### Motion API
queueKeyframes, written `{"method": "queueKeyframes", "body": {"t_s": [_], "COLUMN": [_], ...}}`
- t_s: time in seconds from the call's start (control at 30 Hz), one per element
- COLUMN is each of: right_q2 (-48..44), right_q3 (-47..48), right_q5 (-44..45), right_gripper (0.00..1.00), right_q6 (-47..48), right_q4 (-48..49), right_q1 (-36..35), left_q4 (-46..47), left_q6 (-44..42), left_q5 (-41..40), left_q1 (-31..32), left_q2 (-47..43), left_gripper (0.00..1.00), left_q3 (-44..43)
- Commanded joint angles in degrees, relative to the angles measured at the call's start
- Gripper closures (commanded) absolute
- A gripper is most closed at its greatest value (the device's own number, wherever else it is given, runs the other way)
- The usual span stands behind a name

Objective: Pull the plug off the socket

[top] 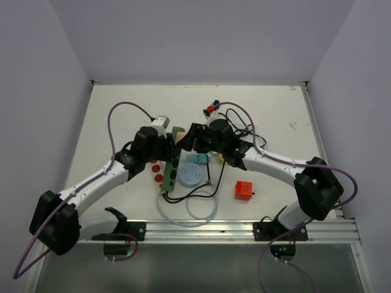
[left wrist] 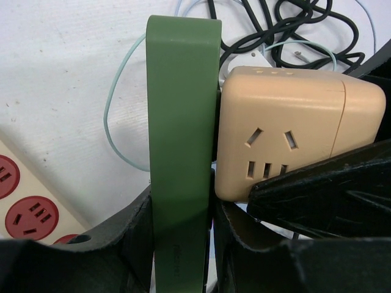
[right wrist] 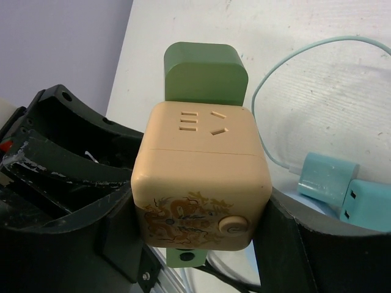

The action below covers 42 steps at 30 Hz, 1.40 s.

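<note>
The socket is a long green power strip (top: 172, 170) (left wrist: 183, 122) (right wrist: 204, 76) held up over the middle of the table. My left gripper (top: 164, 148) (left wrist: 182, 213) is shut on it, one black finger against each long side. The plug is a beige cube adapter (left wrist: 287, 128) (right wrist: 201, 177) (top: 179, 139) with a dragon print and a round button. It sits flush against the strip's face, its prongs hidden. My right gripper (top: 195, 140) (right wrist: 201, 213) is shut on the cube, its fingers (right wrist: 293, 238) pressing two opposite sides. One right finger also shows in the left wrist view, under the cube.
A white strip with red sockets (left wrist: 24, 207) (top: 157, 171) lies left of the green one. Teal adapters (right wrist: 342, 183) (top: 197, 159), a round pale blue disc (top: 190, 175), an orange cube (top: 244, 191), black cables (top: 241, 131) and a pale blue cable loop (top: 186, 210) surround it.
</note>
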State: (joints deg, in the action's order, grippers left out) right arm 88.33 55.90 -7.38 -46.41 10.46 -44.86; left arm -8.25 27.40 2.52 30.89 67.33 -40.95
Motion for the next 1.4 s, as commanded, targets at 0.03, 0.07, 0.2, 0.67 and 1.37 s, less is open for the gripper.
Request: {"method": "queueKeyframes", "body": {"t_s": [0.03, 0.07, 0.2, 0.67, 1.37], "right_q2": [-4.6, -4.8, -7.1, -7.8, -9.8], "right_q3": [1.1, 0.6, -3.4, -3.5, 2.7], "right_q5": [1.6, 1.3, -3.1, -9.2, -0.7], "right_gripper": [1.00, 1.00, 1.00, 1.00, 1.00], "right_q6": [3.6, 3.6, -0.4, -0.9, 2.8], "right_q4": [-2.7, -1.8, 3.1, -0.3, -13.7], "right_q1": [-1.3, -1.0, 4.1, 10.1, 6.7], "left_q4": [-0.6, 0.3, 5.4, 12.3, -5.6], "left_q6": [0.2, 0.5, 1.6, 3.6, 3.5], "left_q5": [-7.4, -6.4, 2.1, 10.6, -24.3], "left_q1": [-1.0, -1.2, -4.2, -14.5, -0.1], "left_q2": [0.5, 0.0, -3.5, -1.9, 7.8], "left_gripper": [1.00, 1.00, 1.00, 1.00, 1.00], "left_q3": [-0.4, 0.9, 4.5, 6.2, -4.1]}}
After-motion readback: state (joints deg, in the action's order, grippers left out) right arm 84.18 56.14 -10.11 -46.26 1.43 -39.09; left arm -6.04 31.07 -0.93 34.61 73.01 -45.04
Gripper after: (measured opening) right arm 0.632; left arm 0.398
